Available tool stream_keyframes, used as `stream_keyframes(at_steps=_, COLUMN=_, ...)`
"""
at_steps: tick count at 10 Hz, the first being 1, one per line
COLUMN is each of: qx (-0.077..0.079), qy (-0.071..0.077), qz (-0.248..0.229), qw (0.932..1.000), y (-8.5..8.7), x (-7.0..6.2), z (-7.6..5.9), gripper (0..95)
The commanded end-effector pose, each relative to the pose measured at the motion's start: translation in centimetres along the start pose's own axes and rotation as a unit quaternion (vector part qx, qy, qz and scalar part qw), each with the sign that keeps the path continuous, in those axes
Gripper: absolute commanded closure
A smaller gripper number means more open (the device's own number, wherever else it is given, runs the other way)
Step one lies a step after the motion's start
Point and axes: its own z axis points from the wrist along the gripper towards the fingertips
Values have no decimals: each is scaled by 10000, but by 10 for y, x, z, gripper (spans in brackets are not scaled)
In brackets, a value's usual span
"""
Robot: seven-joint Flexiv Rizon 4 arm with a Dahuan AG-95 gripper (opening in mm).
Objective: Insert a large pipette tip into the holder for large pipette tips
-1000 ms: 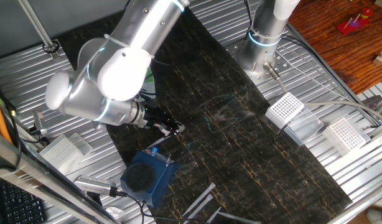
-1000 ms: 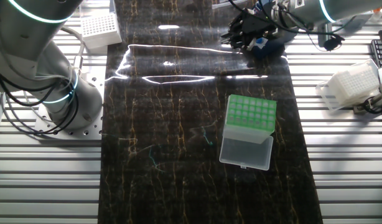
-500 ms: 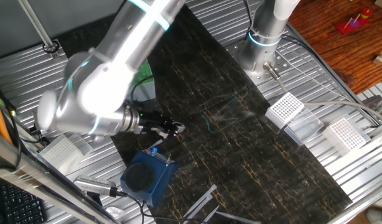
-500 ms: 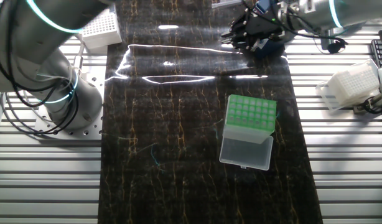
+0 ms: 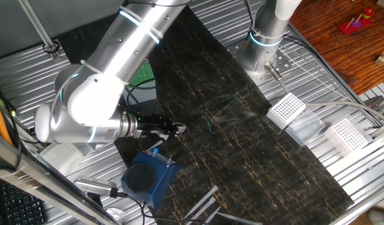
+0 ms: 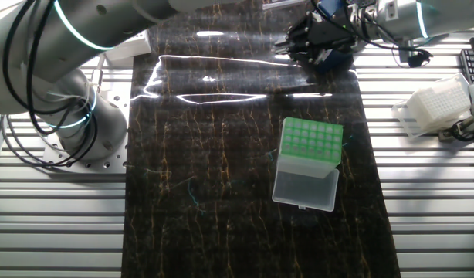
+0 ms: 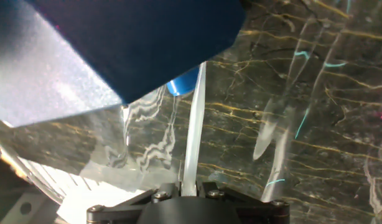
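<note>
Large pipette tip (image 7: pixel 192 127): long translucent whitish cone, pinched at base between gripper (image 7: pixel 188 185) fingers, tapered end pointing away toward dark blue block (image 7: pixel 125 43). Hand view and one fixed view reveal tip; fixed views show dark gripper (image 5: pixel 170 129) (image 6: pixel 310 38) tilted downward above black mat (image 6: pixel 237 154), beside blue block (image 5: pixel 147 176). Arm (image 5: pixel 111 75) bent low, wrist slanting downward. Holder for large pipette tips (image 6: pixel 309 161): green grid top, well apart, mid-mat.

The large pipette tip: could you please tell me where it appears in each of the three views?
One fixed view: a thin pale strip at the gripper.
The other fixed view: not discernible at the gripper, top right.
Hand view: large pipette tip runs up from the bottom centre.
Shared landmark: dark blue block beside the gripper.
</note>
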Motion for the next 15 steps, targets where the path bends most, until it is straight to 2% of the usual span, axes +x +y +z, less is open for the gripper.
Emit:
stream_keyframes(at_steps=1, qx=650, qy=-844, qz=336, qw=9937, y=-1, x=1, z=2, gripper=950)
stream_keyframes(at_steps=2, qx=732, qy=-1032, qz=338, qw=9914, y=-1, x=1, z=2, gripper=950)
stream_keyframes(at_steps=3, qx=936, qy=-1294, qz=382, qw=9864, y=-1, x=1, z=2, gripper=950)
stream_keyframes(at_steps=4, qx=1044, qy=-1440, qz=447, qw=9830, y=-1, x=1, z=2, gripper=950)
stream_keyframes(at_steps=5, qx=1203, qy=-1730, qz=516, qw=9762, y=-1, x=1, z=2, gripper=950)
stream_keyframes(at_steps=6, qx=1284, qy=-1961, qz=581, qw=9704, y=-1, x=1, z=3, gripper=950)
stream_keyframes(at_steps=9, qx=1461, qy=-2385, qz=701, qw=9575, y=-1, x=1, z=3, gripper=950)
stream_keyframes(at_steps=11, qx=1505, qy=-2490, qz=715, qw=9541, y=-2, x=1, z=3, gripper=950)
stream_keyframes(at_steps=15, qx=1509, qy=-2609, qz=694, qw=9510, y=-3, x=1, z=4, gripper=950)
